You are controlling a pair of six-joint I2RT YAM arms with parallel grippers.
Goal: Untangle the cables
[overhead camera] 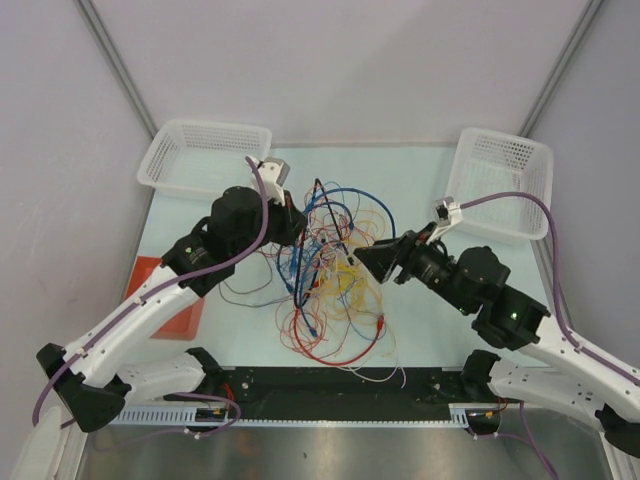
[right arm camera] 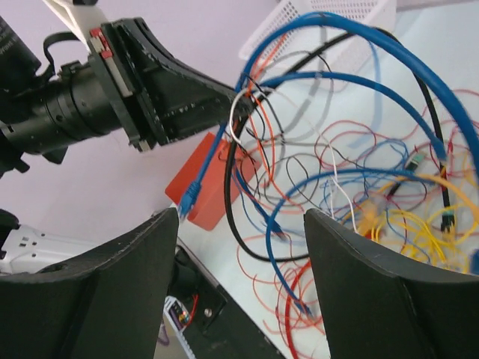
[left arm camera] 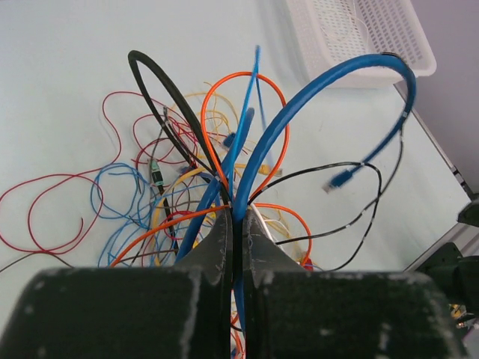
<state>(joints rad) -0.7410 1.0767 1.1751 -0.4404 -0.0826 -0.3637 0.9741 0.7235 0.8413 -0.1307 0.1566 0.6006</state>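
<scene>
Pull-apart step: cables (overhead camera: 330,270) are heaped on the desk (overhead camera: 430,330), blue and orange strands (left arm camera: 378,60) are clamped in the left end effector (left arm camera: 236,224), the right end effector (right arm camera: 241,217) is held apart nearby; a counter-grasp is judged needed next.

Cables (overhead camera: 322,262) on table (overhead camera: 430,340) — centre

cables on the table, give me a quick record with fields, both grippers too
tangle: thin red, blue, yellow, orange and black cables, heaped mid-table
left gripper: shut on several raised cables, blue and orange among them
right gripper: open, empty, beside the tangle
far corners: two white plastic mesh baskets
left edge: red-orange bin
</scene>
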